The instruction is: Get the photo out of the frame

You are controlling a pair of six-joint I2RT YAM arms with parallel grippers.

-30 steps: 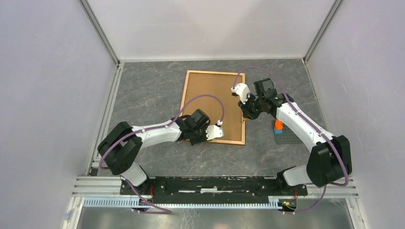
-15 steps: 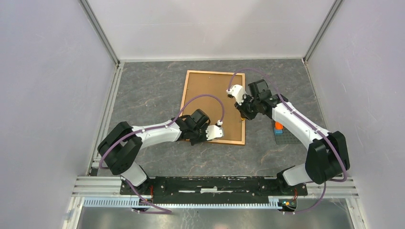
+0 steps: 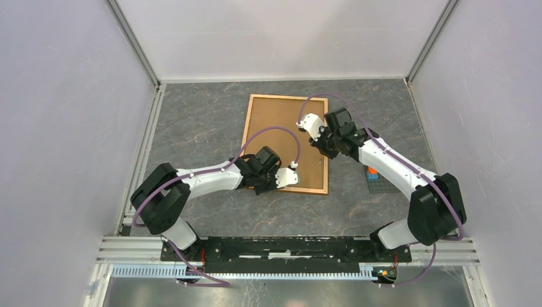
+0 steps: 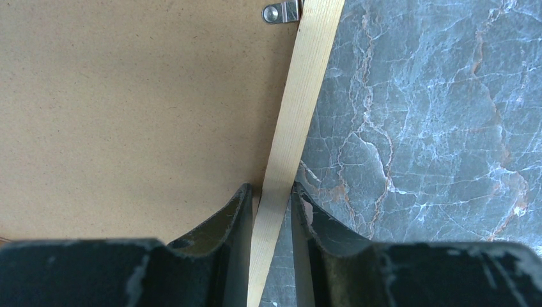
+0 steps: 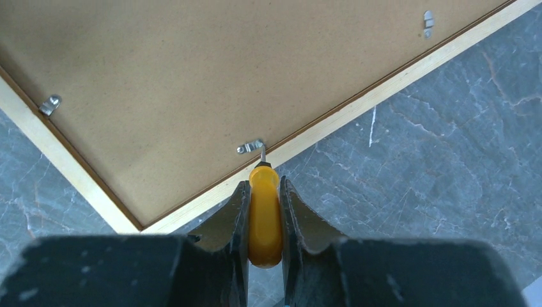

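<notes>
The frame (image 3: 279,137) moulding is clamped by left gripper (image 4: 271,199), yellow screwdriver (image 5: 264,220) by right gripper (image 5: 263,192). Tip should be pressed against the clip (image 5: 249,148), which is best swivelled gently off the backboard (image 5: 192,77).

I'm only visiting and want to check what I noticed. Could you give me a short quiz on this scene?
1. True or false: the frame lies back up.
2. The right gripper holds: A a brush, B a yellow screwdriver, C a photo.
3. What does the left gripper clamp?
Key: 1 true; 2 B; 3 the frame's edge.
</notes>
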